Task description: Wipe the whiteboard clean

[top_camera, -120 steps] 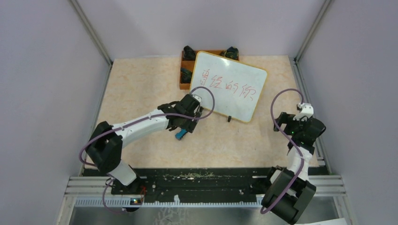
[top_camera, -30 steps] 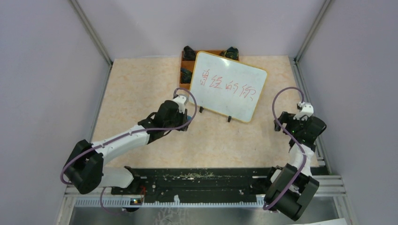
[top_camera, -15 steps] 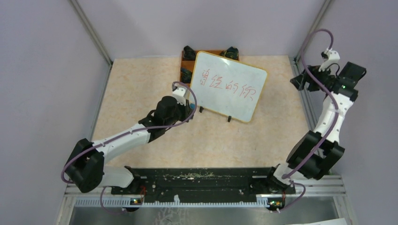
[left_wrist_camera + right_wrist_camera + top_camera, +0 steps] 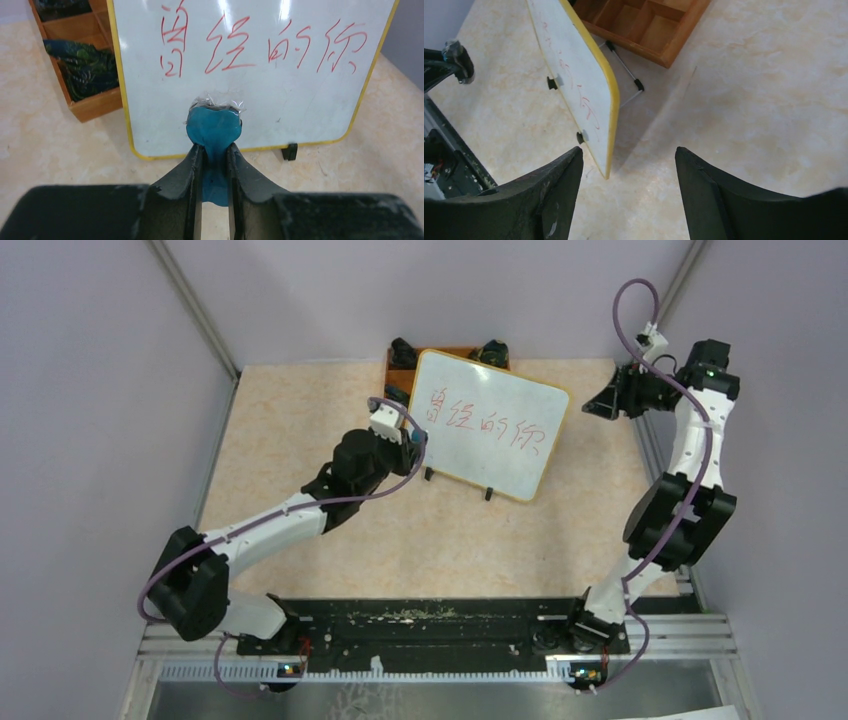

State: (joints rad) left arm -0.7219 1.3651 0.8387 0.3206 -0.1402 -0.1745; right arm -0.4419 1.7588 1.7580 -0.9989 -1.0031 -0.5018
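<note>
The whiteboard (image 4: 490, 430) stands tilted at the back of the table, yellow-framed, with red handwritten characters across its upper half. My left gripper (image 4: 410, 440) is at its lower left corner, shut on a blue eraser (image 4: 214, 127). In the left wrist view the left gripper (image 4: 215, 147) holds the eraser in front of the whiteboard (image 4: 280, 110), below the characters; contact is unclear. My right gripper (image 4: 597, 405) hovers open and empty off the board's right edge. The right wrist view has the right gripper (image 4: 629, 152) looking down past the edge of the whiteboard (image 4: 574, 75).
An orange-brown wooden tray (image 4: 393, 370) with dark items sits behind the board's left side, its compartments (image 4: 659, 30) showing from the right wrist. A wire stand (image 4: 624, 65) props the board from behind. Black feet (image 4: 488, 494) hold its lower edge. Grey walls close both sides.
The right arm has swung up from the near right to the far right, beside the board's right edge, its jaws narrowing a little. The left gripper with the eraser has edged toward the board.
</note>
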